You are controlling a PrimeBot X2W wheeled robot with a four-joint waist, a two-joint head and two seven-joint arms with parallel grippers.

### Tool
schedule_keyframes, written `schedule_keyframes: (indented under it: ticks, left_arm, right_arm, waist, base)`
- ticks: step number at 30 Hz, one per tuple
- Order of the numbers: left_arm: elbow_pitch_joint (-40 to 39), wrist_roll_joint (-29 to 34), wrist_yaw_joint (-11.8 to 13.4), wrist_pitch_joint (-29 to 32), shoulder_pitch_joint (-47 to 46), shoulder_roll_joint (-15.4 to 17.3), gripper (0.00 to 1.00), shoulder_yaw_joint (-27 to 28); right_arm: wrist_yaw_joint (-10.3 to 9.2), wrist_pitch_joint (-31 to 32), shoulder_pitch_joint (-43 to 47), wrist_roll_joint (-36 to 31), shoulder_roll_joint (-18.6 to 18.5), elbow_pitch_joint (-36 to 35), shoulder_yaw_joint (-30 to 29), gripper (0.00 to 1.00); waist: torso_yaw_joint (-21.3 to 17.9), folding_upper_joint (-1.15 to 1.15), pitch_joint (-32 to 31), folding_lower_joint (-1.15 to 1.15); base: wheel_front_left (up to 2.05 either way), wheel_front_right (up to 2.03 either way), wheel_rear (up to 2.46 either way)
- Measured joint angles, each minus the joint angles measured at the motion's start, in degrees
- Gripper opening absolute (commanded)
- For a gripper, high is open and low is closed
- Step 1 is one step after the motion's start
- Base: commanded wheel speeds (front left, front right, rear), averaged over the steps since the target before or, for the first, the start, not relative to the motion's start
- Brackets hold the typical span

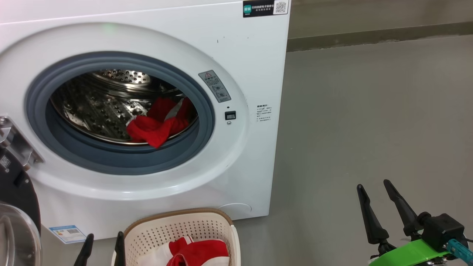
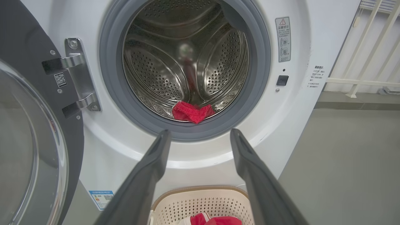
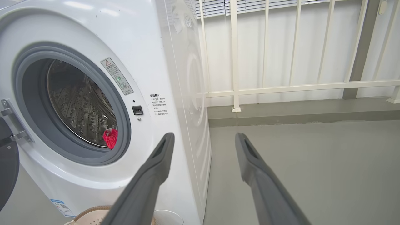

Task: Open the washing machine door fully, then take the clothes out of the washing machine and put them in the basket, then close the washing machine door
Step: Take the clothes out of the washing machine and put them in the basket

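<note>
Clothes: red, soft, judged light and limp. One bundle is lodged at the front lip of the machine drum, best pinched at a bunched fold. More is seen in the basket below the machine. Left gripper and right gripper are spread wide, with nothing held.

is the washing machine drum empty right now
No, a red garment lies at the front of the steel drum.

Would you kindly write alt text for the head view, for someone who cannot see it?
A white washing machine, door swung open at left, has a red garment in its drum; below, a cream basket holds more red clothing.
</note>
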Motion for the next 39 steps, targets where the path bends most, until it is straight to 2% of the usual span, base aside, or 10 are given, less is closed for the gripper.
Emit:
schedule_keyframes:
  ticks: [11,17,23,31,39]
  left_arm:
    - [0.3,0.0,0.2,0.0,-0.2,-0.2,1.0,-0.3]
    - [2.3,-0.7,1.7,0.0,-4.2,-0.4,1.0,-0.9]
    - [6.3,-1.6,2.2,0.2,-13.7,-0.5,1.0,-1.7]
    - [15.3,-3.3,2.1,1.7,-30.3,0.0,1.0,-1.9]
    - [25.6,-4.3,2.1,2.2,-46.9,1.7,1.0,-1.6]
  right_arm:
    - [0.01,0.0,0.0,0.0,-0.6,0.0,0.5,1.0]
    - [0.0,0.0,0.0,0.0,-1.0,-0.1,0.8,1.0]
    - [0.0,0.0,-1.2,0.0,-2.1,-0.5,1.0,1.0]
    - [0.0,0.0,-6.8,0.1,-2.8,-2.0,2.1,1.0]
    - [0.0,0.0,-11.5,1.1,-3.2,-2.8,2.3,1.0]
  waist:
    - [0.4,0.0,0.9,0.0]
    - [1.2,0.0,2.4,0.0]
    - [2.0,0.0,5.8,0.0]
    - [2.5,0.0,12.6,0.0]
    - [1.7,0.0,20.5,0.0]
  base:
    - [0.0,0.0,0.0]
    - [0.0,0.0,0.0]
    - [0.0,0.0,0.0]
    - [0.0,0.0,0.0]
    - [0.0,0.0,0.0]
